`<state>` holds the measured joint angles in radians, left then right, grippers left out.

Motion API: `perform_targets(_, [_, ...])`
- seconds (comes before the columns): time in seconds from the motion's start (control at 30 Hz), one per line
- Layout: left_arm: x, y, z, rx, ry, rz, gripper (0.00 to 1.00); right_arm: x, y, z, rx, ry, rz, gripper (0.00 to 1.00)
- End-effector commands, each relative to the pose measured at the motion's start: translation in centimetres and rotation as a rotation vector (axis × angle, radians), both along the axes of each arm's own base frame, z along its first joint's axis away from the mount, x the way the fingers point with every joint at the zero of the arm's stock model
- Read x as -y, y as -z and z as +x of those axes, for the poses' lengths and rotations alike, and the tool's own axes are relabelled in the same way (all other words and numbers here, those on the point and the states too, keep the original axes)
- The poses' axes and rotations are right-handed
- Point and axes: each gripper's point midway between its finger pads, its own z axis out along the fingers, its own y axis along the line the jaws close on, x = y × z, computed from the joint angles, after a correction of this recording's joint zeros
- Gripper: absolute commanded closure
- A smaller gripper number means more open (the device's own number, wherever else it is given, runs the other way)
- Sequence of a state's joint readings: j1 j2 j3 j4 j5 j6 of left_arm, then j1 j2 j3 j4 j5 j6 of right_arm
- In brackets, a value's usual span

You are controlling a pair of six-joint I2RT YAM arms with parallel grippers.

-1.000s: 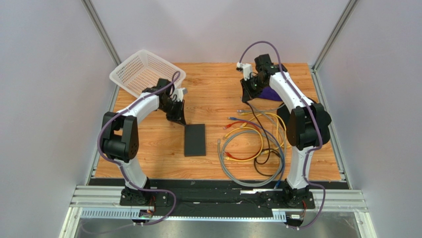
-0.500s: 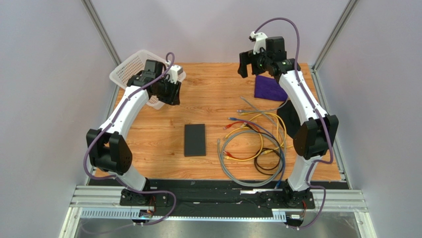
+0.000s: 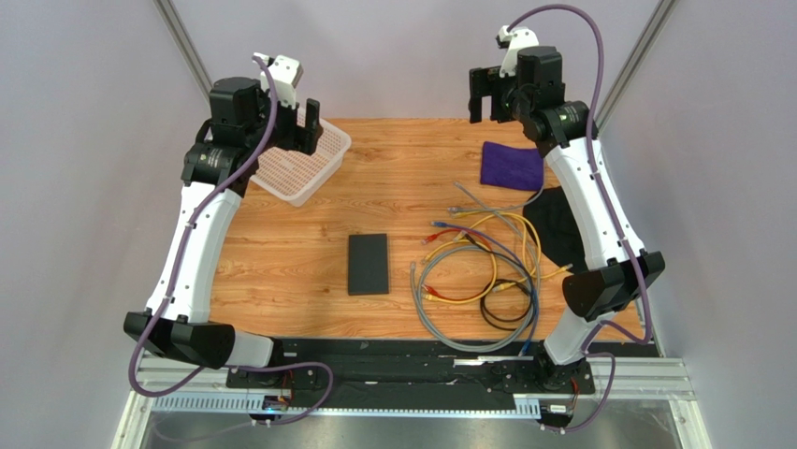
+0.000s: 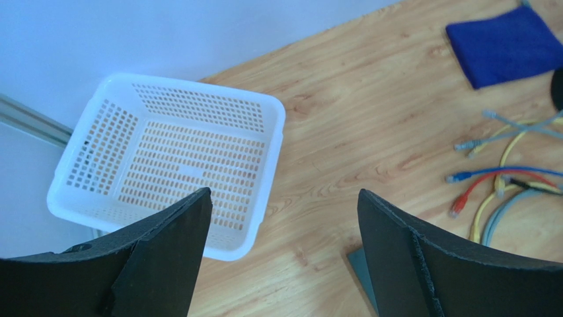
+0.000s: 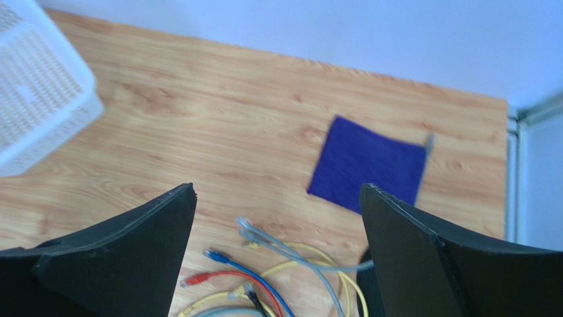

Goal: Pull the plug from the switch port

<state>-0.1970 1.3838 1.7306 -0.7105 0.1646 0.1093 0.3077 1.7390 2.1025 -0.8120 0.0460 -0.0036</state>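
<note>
Left gripper (image 3: 305, 120) hangs high over the far-left corner of the wooden plank table (image 3: 281, 253), above the white perforated plastic basket (image 3: 297, 178); jaws spread wide, nothing between them. The flat matte-black rectangular switch (image 3: 368, 264) lies on bare wood at mid-table, nearer the arm bases than either gripper, its long axis running near-to-far. From the left gripper it sits down, toward the bases and a little right. Top view shows no cable reaching the switch; sockets and any plug too small to make out, so the edge to approach is uncertain. Just right of the switch, apart from it, a loose tangle of grey, yellow, red, blue and black network cables (image 3: 477, 271). Beyond these, a folded purple cloth (image 3: 512, 166). Right gripper (image 3: 490, 92) also high at the far edge, jaws fully apart, empty; the switch lies down, toward the bases and well left of it. Judgement: left gripper slightly nearer.
</note>
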Motion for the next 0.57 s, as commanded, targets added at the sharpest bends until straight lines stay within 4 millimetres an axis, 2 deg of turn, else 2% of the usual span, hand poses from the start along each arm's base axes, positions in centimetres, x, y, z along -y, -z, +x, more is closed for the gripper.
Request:
perform_targets(0.0, [0.0, 4.6, 1.6, -0.103, -0.09, -0.106, 0.11, 2.3, 4.4, -1.0, -0.081, 0.182, -0.077, 0.0])
perform_targets(0.07, [0.5, 7.8, 0.8, -0.196, -0.087, -0.127, 0.1, 1.9, 5.7, -1.9, -0.111, 0.161, -0.084, 0.0])
perform_targets(0.1, [0.7, 10.8, 0.0, -0.27, -0.081, -0.129, 0.1, 1.4, 5.6, -2.7, -0.109, 0.142, -0.083, 0.0])
perform_targets(0.13, [1.4, 11.2, -0.7, -0.284, -0.056, -0.168, 0.1, 1.3, 7.2, -3.2, -0.141, 0.132, -0.098, 0.0])
perform_targets(0.17, [1.6, 13.6, -1.7, -0.336, -0.049, -0.177, 0.09, 0.7, 7.7, -3.6, -0.15, 0.108, -0.099, 0.0])
perform_targets(0.2, [2.0, 14.0, -2.1, -0.344, -0.03, -0.197, 0.03, 0.6, 7.8, -4.0, -0.153, 0.098, -0.103, 0.0])
perform_targets(0.27, [3.0, 15.5, -3.5, -0.398, 0.022, -0.234, 0.03, 0.0, 9.1, -4.8, -0.179, 0.069, -0.116, 0.0])
perform_targets(0.53, [2.7, 15.3, -3.6, -0.372, 0.019, -0.221, 0.02, -1.8, 11.1, -5.1, -0.221, 0.004, -0.162, 0.0])
